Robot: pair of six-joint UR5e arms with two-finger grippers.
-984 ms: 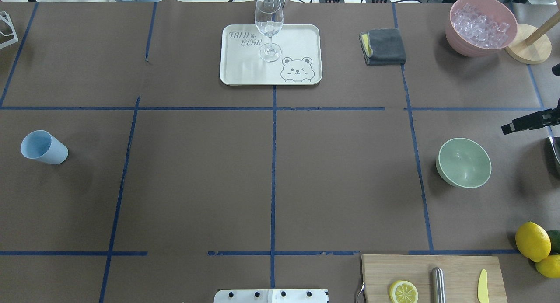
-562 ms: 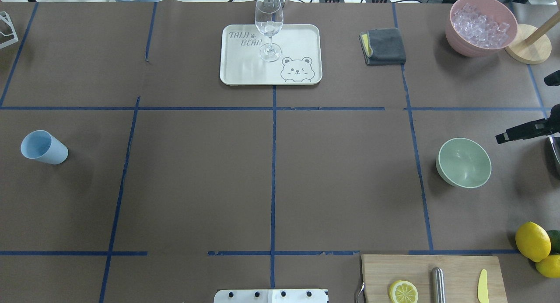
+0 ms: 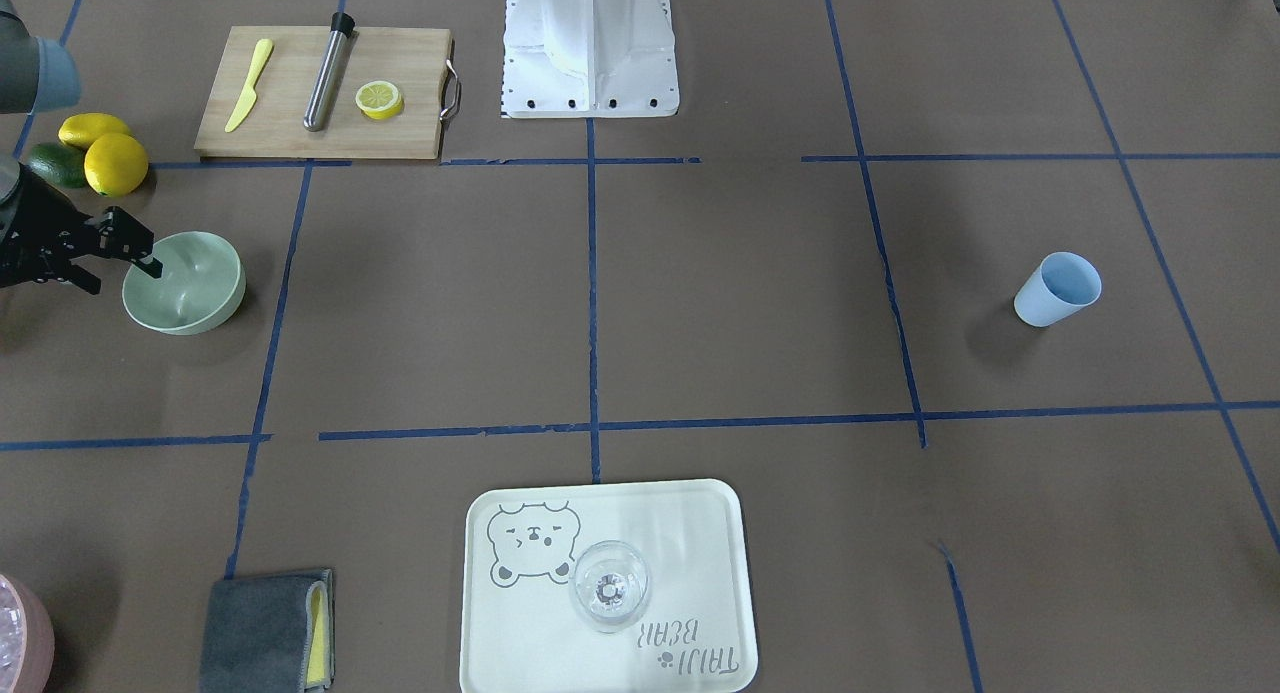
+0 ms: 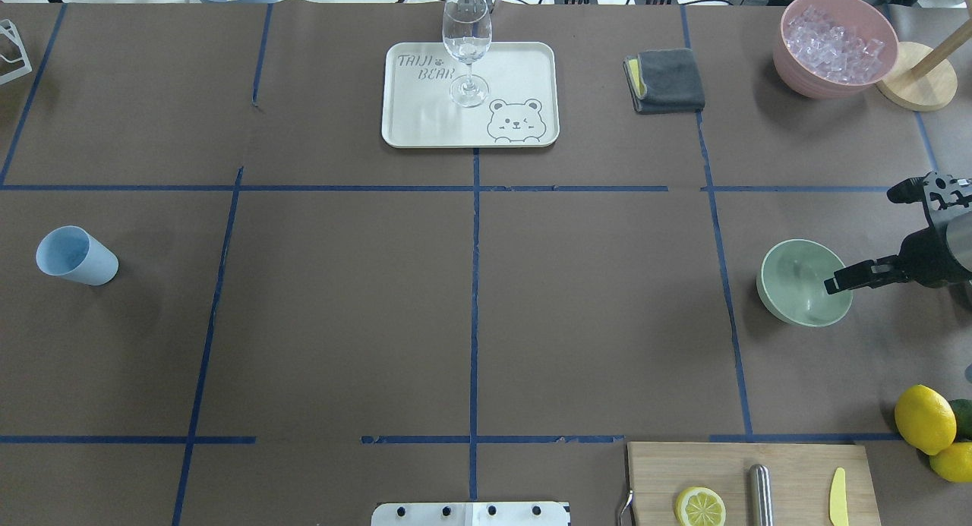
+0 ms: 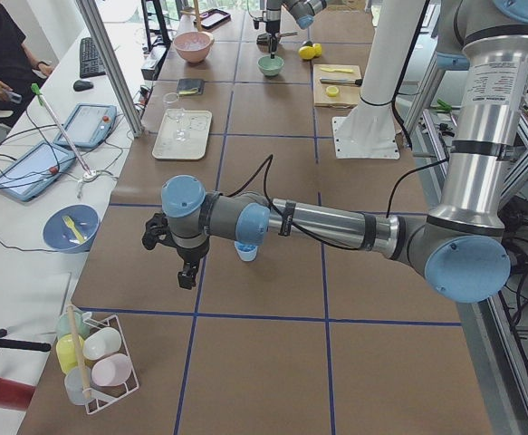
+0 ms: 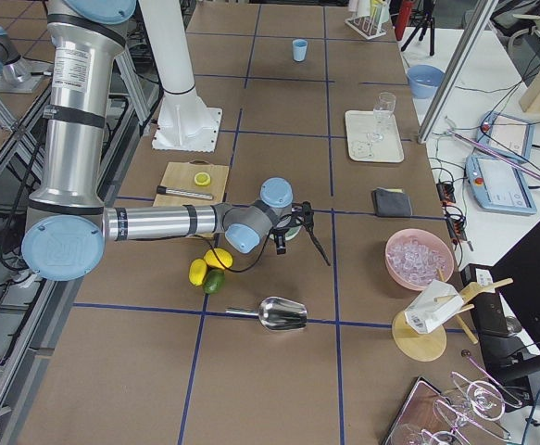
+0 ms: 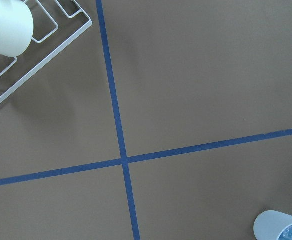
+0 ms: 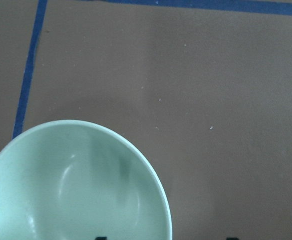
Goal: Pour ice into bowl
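The pale green bowl (image 4: 793,279) stands empty at the right side of the table, also shown in the front view (image 3: 190,288) and close up in the right wrist view (image 8: 75,185). My right gripper (image 4: 862,241) is open wide beside it, one finger reaching over the bowl's right rim, the rim between the fingers. Clear ice (image 4: 834,44) fills the pink tub (image 4: 793,70) at the far right corner. My left gripper (image 5: 180,270) hangs next to the light blue cup (image 4: 76,255) and shows only in the left side view; it is open.
A cream tray (image 4: 425,124) with a wine glass (image 4: 466,44) sits at the far middle, a grey cloth (image 4: 668,80) to its right. Cutting board (image 4: 790,465), lemons (image 4: 923,418) and a metal scoop (image 6: 283,315) lie near the bowl. A wire rack (image 7: 40,57) is by the cup.
My right gripper has come in from the table's right edge toward the bowl; one finger now reaches over the bowl's rim. It has begun to close. Nothing else has moved.
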